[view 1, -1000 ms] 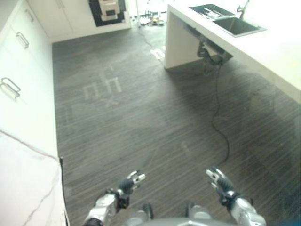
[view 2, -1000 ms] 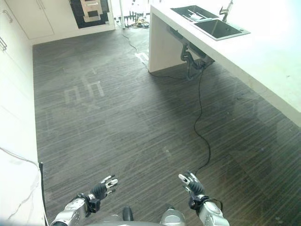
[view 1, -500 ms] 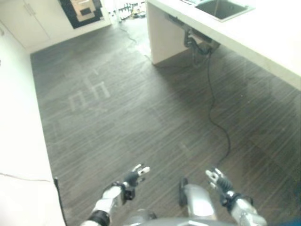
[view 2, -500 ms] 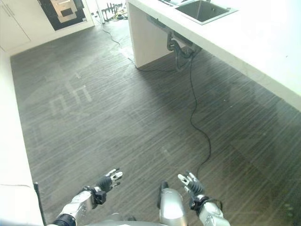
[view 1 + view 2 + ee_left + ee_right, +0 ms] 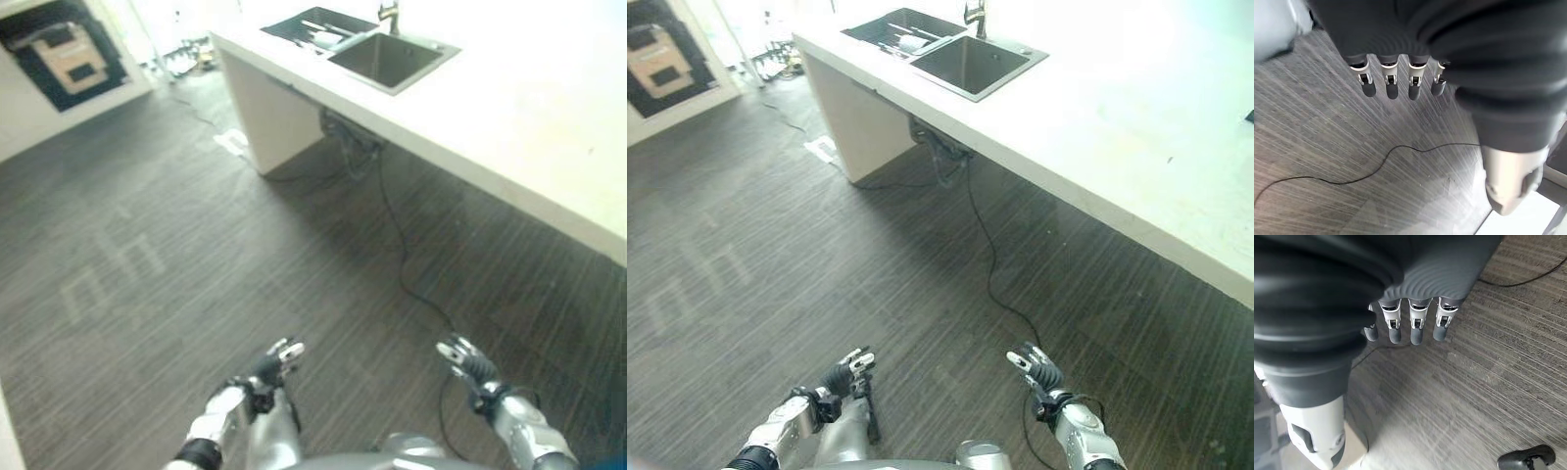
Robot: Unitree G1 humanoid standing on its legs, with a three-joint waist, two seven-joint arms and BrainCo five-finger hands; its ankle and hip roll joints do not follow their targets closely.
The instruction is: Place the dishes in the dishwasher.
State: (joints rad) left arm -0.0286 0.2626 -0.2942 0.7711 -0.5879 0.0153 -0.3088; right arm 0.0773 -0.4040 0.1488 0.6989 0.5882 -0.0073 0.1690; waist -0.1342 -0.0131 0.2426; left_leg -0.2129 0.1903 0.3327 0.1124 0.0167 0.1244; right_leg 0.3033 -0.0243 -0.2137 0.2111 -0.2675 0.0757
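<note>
A white counter [image 5: 529,127] runs along the right, with a double sink [image 5: 392,59] set into it. Several dishes [image 5: 906,41] lie in the sink's far basin, too small to tell apart, and a faucet [image 5: 389,14] stands behind it. My left hand [image 5: 266,368] and right hand [image 5: 466,362] hang low over the dark wood floor, far short of the counter. Both are open and hold nothing. The left wrist view shows relaxed fingers [image 5: 1391,81] over bare floor. So does the right wrist view, with its fingers [image 5: 1415,325].
The counter's end panel [image 5: 269,122] stands on the floor with pipes [image 5: 348,142] under the sink beside it. A dark panel with a beige shape [image 5: 64,49] is set into the white cabinets at the far wall. Open floor lies between me and the counter.
The camera has swung to the right: the white cabinets on the left have left the picture and the counter with the sink now fills the upper right. Both hands keep their pose.
</note>
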